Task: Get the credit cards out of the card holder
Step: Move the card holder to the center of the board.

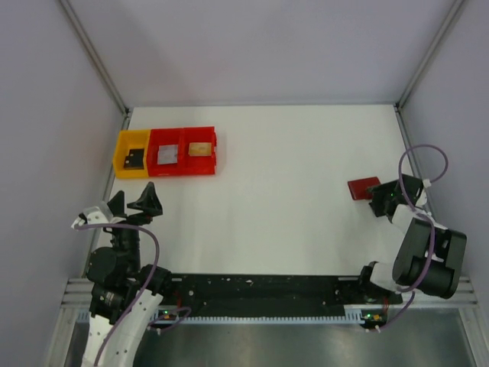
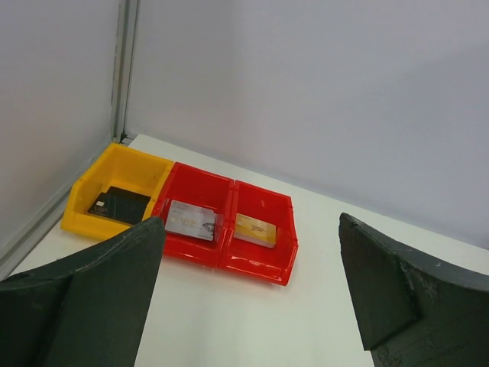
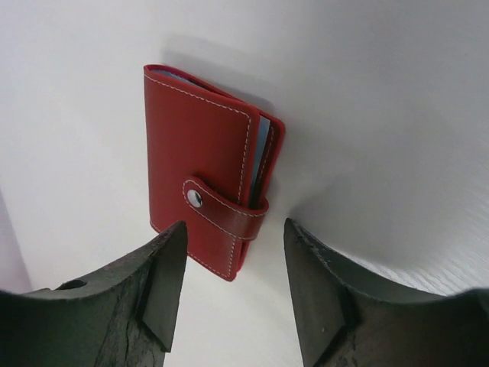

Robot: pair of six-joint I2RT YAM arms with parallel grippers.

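The card holder (image 3: pixel 200 164) is a small red wallet lying closed on the white table, its strap snapped shut; it also shows at the right in the top view (image 1: pixel 362 188). Grey-blue pocket edges show along its open side; any cards inside are hidden. My right gripper (image 3: pixel 234 229) is open, jaws straddling the wallet's near end just above it, and shows in the top view (image 1: pixel 380 200). My left gripper (image 1: pixel 134 201) is open and empty, hovering in front of the bins, also in its wrist view (image 2: pixel 248 260). Two black cards (image 2: pixel 118 203), a silver card (image 2: pixel 191 219) and a gold card (image 2: pixel 254 230) lie in the bins.
A yellow bin (image 1: pixel 120 153) and two red bins (image 1: pixel 164 134) stand in a row at the back left, two cards in the yellow one and one in each red one. Grey enclosure walls close the table at left, right and back. The wallet lies near the right wall.
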